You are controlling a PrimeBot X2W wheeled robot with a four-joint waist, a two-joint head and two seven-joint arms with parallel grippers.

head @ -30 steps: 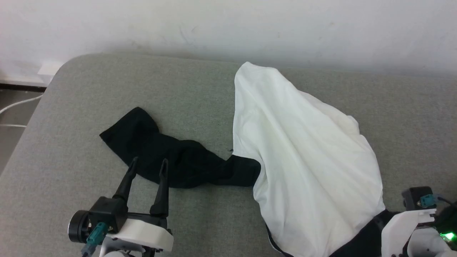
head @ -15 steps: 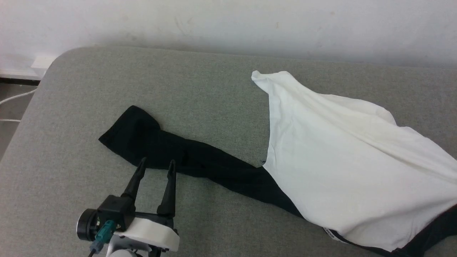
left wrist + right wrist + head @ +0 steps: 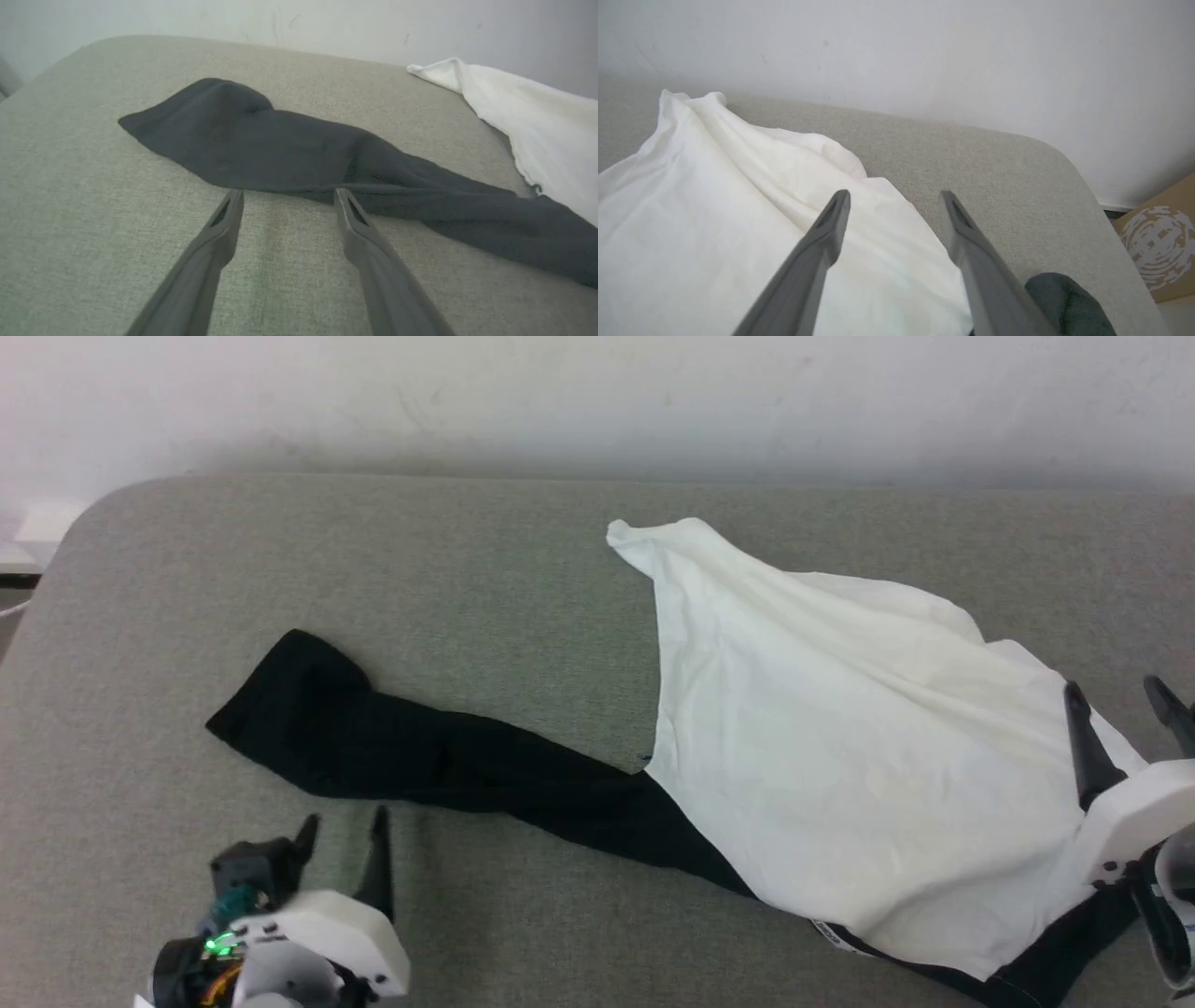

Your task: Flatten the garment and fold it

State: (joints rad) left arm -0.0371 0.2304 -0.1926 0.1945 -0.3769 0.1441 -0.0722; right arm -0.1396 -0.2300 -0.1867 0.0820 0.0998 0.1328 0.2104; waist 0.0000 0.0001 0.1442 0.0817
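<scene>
Garment (image 3: 840, 775): lies on the table (image 3: 467, 579); its white body is spread flatter than a second ago, and the black sleeve (image 3: 420, 761) is stretched out to the left.
Left tool (image 3: 344, 818): wide, empty, tips just short of the sleeve.
Right tool (image 3: 1113, 687): wide, empty, now over the body's right edge.

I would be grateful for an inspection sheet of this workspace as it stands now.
Surface: grey-green fabric-covered table with rounded corners.
Job's things: soft thin shirt, white body rumpled, not flat and not yet folded; one long black sleeve stretched out to the left.
Clutter: nothing seen.
Grippers: left pincer open, empty, tips just short of the sleeve; right pincer open, empty, over the shirt's right edge.
Cables: teal plug and orange wires at the left pincer's base; a bit of white cable on the floor past the table's left edge.
Surroundings: white wall behind; brown printed cardboard box beyond the table's right corner.
</scene>
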